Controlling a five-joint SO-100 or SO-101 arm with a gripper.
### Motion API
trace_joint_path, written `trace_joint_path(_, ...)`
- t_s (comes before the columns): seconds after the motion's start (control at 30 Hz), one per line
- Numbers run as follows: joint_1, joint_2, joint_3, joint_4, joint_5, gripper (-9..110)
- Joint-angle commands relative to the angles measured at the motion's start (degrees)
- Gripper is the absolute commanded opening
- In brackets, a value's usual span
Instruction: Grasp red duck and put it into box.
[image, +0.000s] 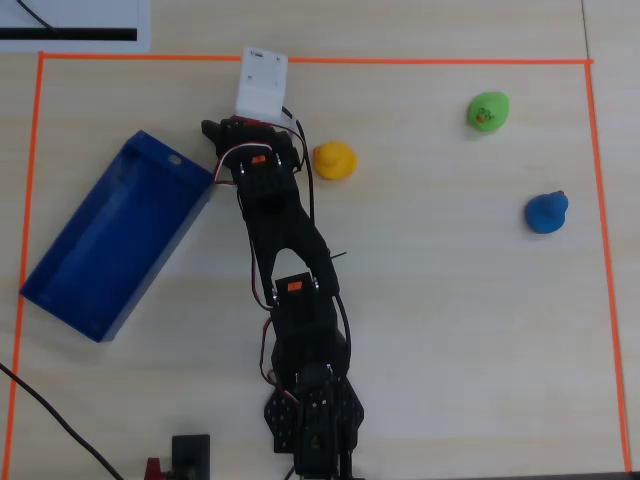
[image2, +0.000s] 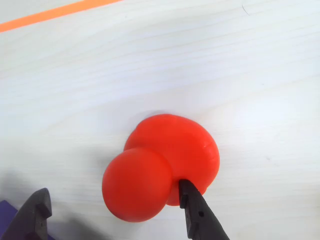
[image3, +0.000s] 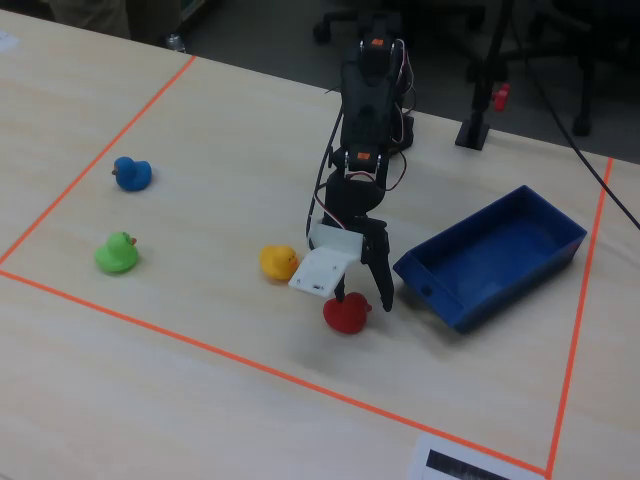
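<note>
The red duck (image2: 162, 165) rests on the light wooden table, its round head towards the camera in the wrist view. My gripper (image2: 115, 212) is open and straddles the duck's head. The right fingertip (image2: 192, 207) touches the duck at its neck; the left fingertip (image2: 37, 212) stands apart from it. In the fixed view the gripper (image3: 362, 292) points down over the duck (image3: 346, 313), just left of the blue box (image3: 490, 255). In the overhead view the duck is hidden under the white wrist housing (image: 262, 82); the box (image: 115, 235) lies left of the arm and is empty.
A yellow duck (image: 334, 160) sits close to the right of the gripper in the overhead view. A green duck (image: 488, 110) and a blue duck (image: 546, 212) lie far right. Orange tape (image: 300, 60) frames the work area.
</note>
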Motion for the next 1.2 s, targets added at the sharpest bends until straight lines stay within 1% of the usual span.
trace_joint_path(0.0, 1.41, 0.00, -3.43, -1.23, -0.35, 33)
trace_joint_path(0.13, 2.02, -0.62, -4.66, -0.97, -0.44, 32)
trace_joint_path(0.2, 2.20, -1.49, -5.19, -0.97, -0.53, 29)
trace_joint_path(0.3, 2.11, -2.81, -5.36, -1.14, -0.70, 21)
trace_joint_path(0.4, 2.02, -4.04, -5.19, -2.02, -0.70, 6)
trace_joint_path(0.47, 2.11, -4.83, -5.19, -2.29, -0.70, 0)
trace_joint_path(0.63, 3.16, -4.83, -5.45, -1.76, 0.09, 0)
trace_joint_path(0.77, 4.48, 0.97, -8.61, 4.92, 3.87, 0)
trace_joint_path(0.93, 2.81, 16.00, -10.28, 18.46, 13.62, 0)
trace_joint_path(1.03, -1.41, 25.14, -7.65, 27.25, 19.34, 0)
trace_joint_path(1.17, -10.28, 33.93, -4.22, 37.62, 26.63, 0)
